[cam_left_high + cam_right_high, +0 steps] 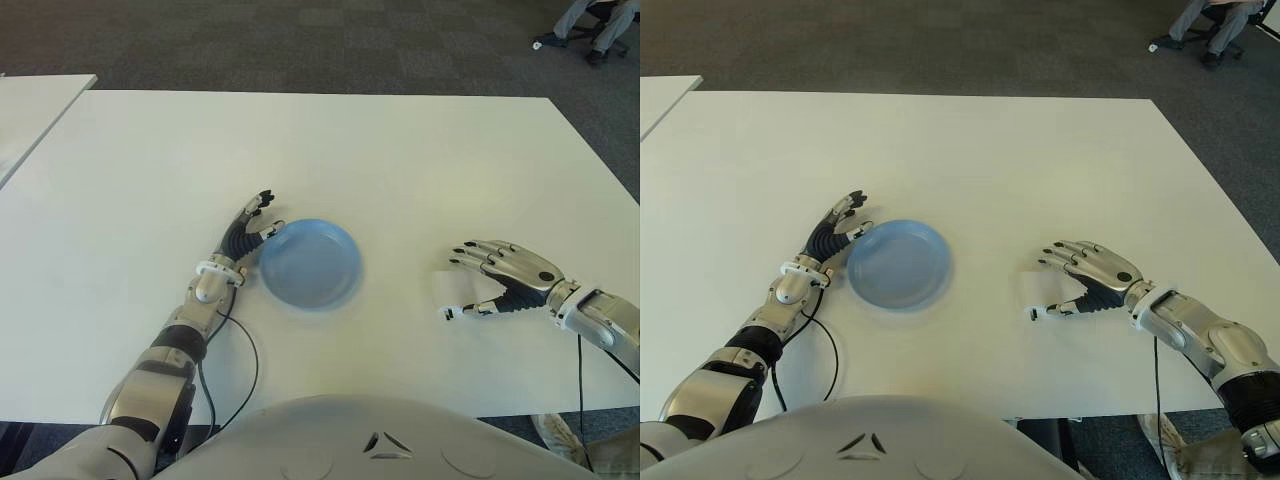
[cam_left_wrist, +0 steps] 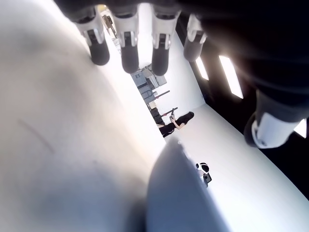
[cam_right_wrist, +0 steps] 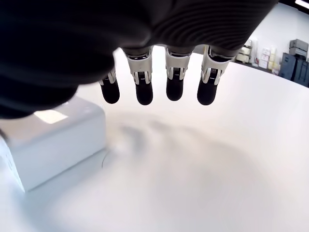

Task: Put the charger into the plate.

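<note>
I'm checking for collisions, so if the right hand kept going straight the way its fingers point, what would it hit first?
Likely the white charger just under the right hand's open fingers; beyond it, the blue plate.

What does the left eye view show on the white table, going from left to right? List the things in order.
left hand → blue plate → white charger → right hand, its fingers spread over the charger.

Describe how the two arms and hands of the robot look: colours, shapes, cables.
Both arms are silver-grey metal segments with black joints. The left hand has black ribbed fingers with white bands, a white wrist cuff, and a thin black cable looping from the wrist over the white table. The right hand has a glossy silver back, dark fingertips and a black cable hanging from the wrist.
</note>
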You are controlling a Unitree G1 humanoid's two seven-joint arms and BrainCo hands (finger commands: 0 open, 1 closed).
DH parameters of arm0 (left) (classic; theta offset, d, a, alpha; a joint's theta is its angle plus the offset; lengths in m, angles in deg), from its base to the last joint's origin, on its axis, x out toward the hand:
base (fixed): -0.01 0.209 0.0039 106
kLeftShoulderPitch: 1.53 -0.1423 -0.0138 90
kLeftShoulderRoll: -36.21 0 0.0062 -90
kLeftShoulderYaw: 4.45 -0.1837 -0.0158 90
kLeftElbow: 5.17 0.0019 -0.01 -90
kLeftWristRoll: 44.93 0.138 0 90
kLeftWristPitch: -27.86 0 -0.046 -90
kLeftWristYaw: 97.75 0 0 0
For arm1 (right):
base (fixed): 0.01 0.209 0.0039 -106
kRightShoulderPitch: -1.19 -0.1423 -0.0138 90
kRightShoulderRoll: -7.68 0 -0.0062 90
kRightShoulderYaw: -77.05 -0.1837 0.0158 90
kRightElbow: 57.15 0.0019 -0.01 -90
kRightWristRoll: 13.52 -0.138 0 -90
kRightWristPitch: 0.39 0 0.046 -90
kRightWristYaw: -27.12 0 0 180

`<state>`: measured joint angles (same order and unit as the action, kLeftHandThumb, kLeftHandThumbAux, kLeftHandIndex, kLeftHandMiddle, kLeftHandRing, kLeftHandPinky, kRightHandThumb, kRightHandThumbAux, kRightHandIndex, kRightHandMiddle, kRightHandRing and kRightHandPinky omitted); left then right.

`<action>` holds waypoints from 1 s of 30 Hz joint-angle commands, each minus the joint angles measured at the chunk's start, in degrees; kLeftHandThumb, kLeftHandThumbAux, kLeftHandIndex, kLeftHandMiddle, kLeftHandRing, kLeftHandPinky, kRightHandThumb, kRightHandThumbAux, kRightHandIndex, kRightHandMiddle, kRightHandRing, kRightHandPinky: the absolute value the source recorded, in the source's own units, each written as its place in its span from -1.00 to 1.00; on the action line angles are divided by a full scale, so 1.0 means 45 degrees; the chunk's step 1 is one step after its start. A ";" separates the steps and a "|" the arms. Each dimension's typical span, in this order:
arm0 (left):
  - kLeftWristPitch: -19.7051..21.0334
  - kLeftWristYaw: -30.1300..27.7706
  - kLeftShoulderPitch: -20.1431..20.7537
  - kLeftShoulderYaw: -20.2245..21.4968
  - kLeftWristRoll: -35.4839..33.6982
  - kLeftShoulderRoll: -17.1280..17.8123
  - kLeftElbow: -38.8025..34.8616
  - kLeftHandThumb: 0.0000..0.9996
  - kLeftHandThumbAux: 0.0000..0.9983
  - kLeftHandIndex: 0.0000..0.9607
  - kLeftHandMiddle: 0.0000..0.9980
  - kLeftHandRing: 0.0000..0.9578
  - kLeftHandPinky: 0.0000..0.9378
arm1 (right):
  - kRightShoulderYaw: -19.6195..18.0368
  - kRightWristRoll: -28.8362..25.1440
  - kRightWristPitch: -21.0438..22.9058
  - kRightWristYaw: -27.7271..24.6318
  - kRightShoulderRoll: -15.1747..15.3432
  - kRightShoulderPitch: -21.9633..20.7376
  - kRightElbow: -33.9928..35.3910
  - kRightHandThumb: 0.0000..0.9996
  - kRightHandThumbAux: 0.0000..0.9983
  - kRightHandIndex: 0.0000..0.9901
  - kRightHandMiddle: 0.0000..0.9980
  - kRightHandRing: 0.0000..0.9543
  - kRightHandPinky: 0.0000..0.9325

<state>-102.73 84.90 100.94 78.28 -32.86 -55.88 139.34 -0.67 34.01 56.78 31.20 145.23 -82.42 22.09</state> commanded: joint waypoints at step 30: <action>0.0760 -0.0050 -0.1123 -0.0181 0.0185 -0.0336 0.0478 -1.00 -0.02 -0.82 -0.71 -0.74 -0.90 | -0.0355 -0.0333 -0.0258 -0.1636 -0.0336 -0.0413 0.0530 -0.75 -0.57 -0.94 -0.95 -0.96 -0.89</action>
<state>-102.76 85.24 100.57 78.25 -32.77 -56.15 138.71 -2.16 31.99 55.92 23.58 144.41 -84.76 24.34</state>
